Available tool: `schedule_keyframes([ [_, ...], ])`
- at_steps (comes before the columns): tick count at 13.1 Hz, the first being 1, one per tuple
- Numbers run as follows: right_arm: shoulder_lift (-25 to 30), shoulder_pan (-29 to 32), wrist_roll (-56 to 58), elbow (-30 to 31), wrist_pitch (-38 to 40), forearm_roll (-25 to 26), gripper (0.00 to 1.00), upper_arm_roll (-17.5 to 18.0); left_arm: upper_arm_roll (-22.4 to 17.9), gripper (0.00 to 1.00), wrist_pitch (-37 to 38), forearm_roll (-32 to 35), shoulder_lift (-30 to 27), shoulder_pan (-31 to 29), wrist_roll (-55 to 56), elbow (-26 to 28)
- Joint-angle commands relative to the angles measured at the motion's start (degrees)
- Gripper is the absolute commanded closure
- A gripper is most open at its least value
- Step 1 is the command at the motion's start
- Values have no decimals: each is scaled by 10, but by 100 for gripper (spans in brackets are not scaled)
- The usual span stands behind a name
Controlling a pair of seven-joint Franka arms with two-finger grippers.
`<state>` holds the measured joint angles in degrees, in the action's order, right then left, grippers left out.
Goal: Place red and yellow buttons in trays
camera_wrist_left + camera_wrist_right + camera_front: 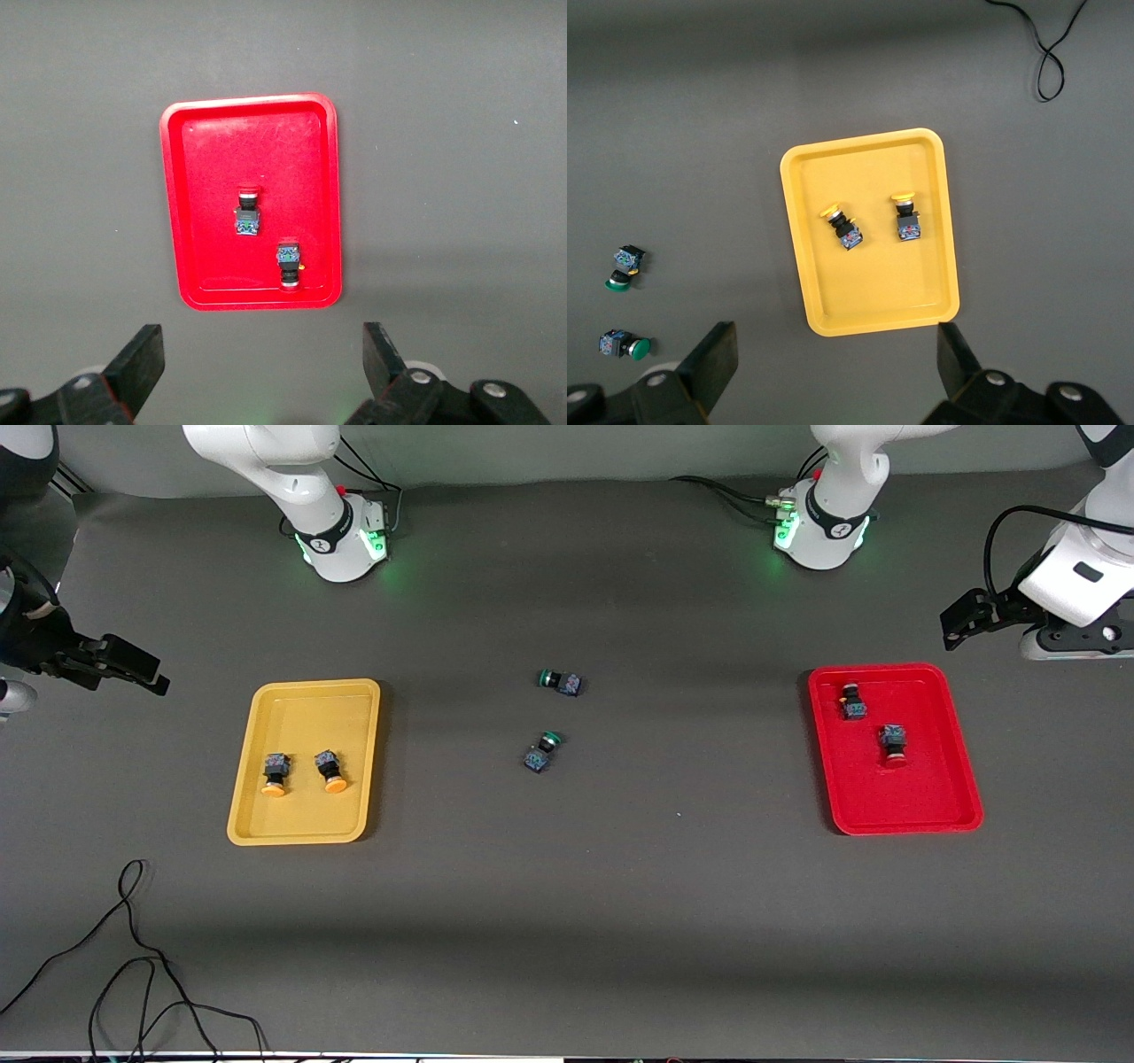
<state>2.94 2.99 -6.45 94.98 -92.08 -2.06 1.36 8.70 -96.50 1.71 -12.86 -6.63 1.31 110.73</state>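
Front view first: nearest that camera we see a loose black cable (133,957) curling on the dark table (620,921) toward the right arm's end. Farther up lie the two trays, well apart. The yellow tray (266,828) sits toward the right arm's end and holds both yellow buttons side by side, one (275,774) and the other (330,771), each on its side with the orange-yellow cap pointing toward the front camera. The red tray (921,815) sits toward the left arm's end and holds both red buttons: one (893,745) with its cap toward the front camera, the other (852,702) a little farther from it, cap pointing away. Between the trays, on the bare table, we find two green-capped switches, one (542,752) nearer the front camera and one (560,681) farther.

Both arms wait, drawn back to the table's ends. The right gripper (133,664) hangs over the table past the yellow tray's end; in the right wrist view its fingers (713,363) stand wide apart with nothing between them, the yellow tray (806,292) below. The left gripper (966,615) hangs over the table near the red tray's farther corner; in the left wrist view its fingers (137,363) are likewise spread and empty above the red tray (177,257).
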Motion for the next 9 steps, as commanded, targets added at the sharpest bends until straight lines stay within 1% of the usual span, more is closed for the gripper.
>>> schedule_keyframes([
  [1,6,0,13,-1,3,11,0,-6,-4,0,-5,-1,-8,6,3,8],
  [9,5,1,22,0,9,11,0,-6,-4,0,-4,-1,-3,6,3,5],
])
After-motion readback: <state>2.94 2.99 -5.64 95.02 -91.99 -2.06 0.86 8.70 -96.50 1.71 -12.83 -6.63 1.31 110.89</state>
